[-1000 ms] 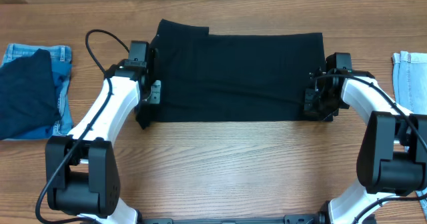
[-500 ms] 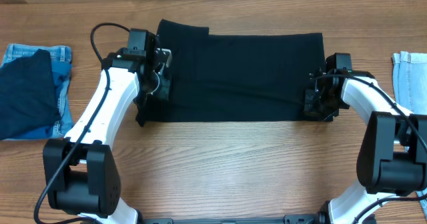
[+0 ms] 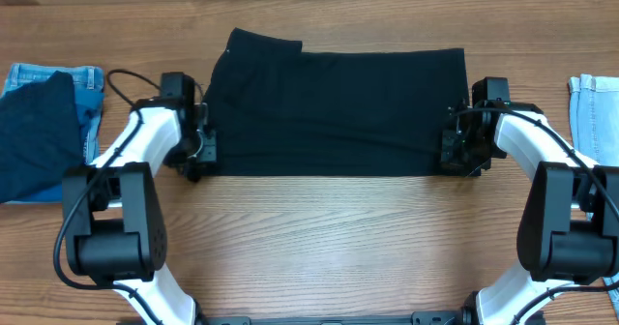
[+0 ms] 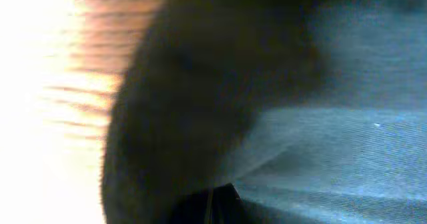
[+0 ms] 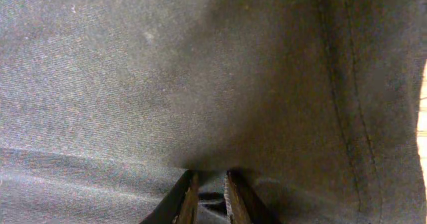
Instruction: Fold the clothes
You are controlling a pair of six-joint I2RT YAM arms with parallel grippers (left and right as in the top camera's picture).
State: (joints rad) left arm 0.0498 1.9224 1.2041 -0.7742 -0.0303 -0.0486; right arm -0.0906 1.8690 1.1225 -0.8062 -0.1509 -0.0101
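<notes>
The right gripper (image 5: 208,184) had its two fingers (image 5: 186,199) drawn to a narrow gap, with a small fold of the one black garment (image 5: 133,71) pinched between the tips. A double row of stitching ran down the fabric to their right. The left gripper (image 4: 212,201) had its two fingers pressed together, with only a thin line between them. Blurred dark fabric was bunched over the tips and a taut crease led away to the right, which indicated a grip on the cloth. Seen from overhead, the left gripper met the garment at the lower end of its left edge and the right gripper met it at the lower end of its right edge. The garment lay spread flat as a wide rectangle between the two arms, on the far half of the single wooden table (image 3: 319,238), with its upper left corner standing slightly proud. At the table's left end, well apart from the garment, one dark navy garment (image 3: 39,136) lay on one light blue denim piece (image 3: 92,83). A second denim piece (image 3: 592,112) lay at the right edge.
</notes>
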